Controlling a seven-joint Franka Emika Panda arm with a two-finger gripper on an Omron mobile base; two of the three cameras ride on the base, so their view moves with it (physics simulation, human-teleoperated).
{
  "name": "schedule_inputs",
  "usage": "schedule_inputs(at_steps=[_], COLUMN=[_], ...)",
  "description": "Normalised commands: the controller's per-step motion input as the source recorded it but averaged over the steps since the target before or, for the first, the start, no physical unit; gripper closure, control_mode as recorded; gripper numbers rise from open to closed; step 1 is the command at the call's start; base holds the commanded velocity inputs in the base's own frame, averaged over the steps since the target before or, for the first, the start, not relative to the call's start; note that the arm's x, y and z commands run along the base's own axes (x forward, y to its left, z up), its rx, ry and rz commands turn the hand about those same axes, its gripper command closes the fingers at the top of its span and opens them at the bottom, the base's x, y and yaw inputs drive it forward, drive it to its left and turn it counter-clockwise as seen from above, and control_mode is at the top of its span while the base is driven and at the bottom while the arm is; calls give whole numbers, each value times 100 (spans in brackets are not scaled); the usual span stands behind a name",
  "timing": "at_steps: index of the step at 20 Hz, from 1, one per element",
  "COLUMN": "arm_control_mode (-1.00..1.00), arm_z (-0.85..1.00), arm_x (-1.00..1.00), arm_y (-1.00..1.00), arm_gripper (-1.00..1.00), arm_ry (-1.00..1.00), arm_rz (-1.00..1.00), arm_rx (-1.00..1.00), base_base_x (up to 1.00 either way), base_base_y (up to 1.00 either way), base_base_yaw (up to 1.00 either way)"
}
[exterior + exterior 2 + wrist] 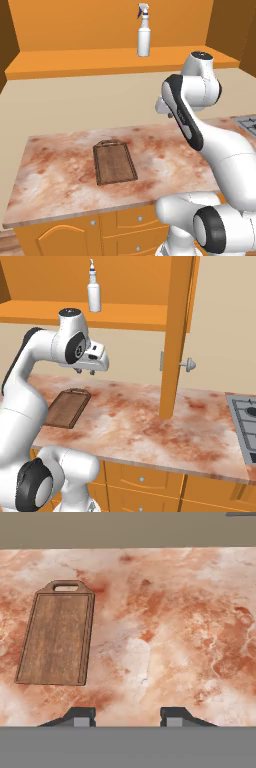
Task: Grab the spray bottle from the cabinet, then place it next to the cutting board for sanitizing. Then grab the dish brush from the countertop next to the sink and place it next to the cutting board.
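Simulated kitchen, seen from behind a white robot arm. Spray bottle (pixel 143 32) standing upright on the flat orange shelf of the open cabinet (pixel 115 62), at about 12 o'clock in the left base view, high above the work surface and well apart from the arm. Same bottle at about 11 o'clock in the right base view, near the shelf's front edge.

Below, a pinkish-red marbled countertop (pixel 60 175) with a dark brown cutting board (pixel 114 162) lying flat on it, handle end pointing toward the wall. Nothing touching the board. Part of a stove (pixel 245 421) at 3 o'clock in the right base view.

Gripper (pixel 85 371) hanging in the air above the countertop, pointing down, below shelf level and to the right of the board. In the hand view, two dark fingertips (pixel 80 716) at 6 o'clock, spread apart with bare stone showing between them, holding nothing. Board at 9 o'clock in that view, clear of the fingers.

Orange cabinet door (pixel 177 331) swung open at 1 o'clock in the right base view.
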Motion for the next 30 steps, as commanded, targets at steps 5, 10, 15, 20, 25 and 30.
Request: schedule_inputs(at_steps=[5, 10, 15, 20, 25, 30], arm_control_mode=[-100, -100, -100, -100, -100, -100], arm_z=[0, 2, 33, 66, 83, 79], arm_x=[-29, -74, -64, -40, -32, -18], arm_y=[0, -10, -2, 0, 0, 5], arm_gripper=[-100, -100, -100, -100, -100, -100], arm_ry=[0, -15, -58, -58, -54, -48], arm_rz=[0, 0, 0, 0, 0, 0], arm_rx=[0, 0, 18, 23, 8, 0], base_base_x=[0, 0, 0, 0, 0, 0], base_base_y=[0, 0, 0, 0, 0, 0], base_base_yaw=[0, 0, 0, 0, 0, 0])
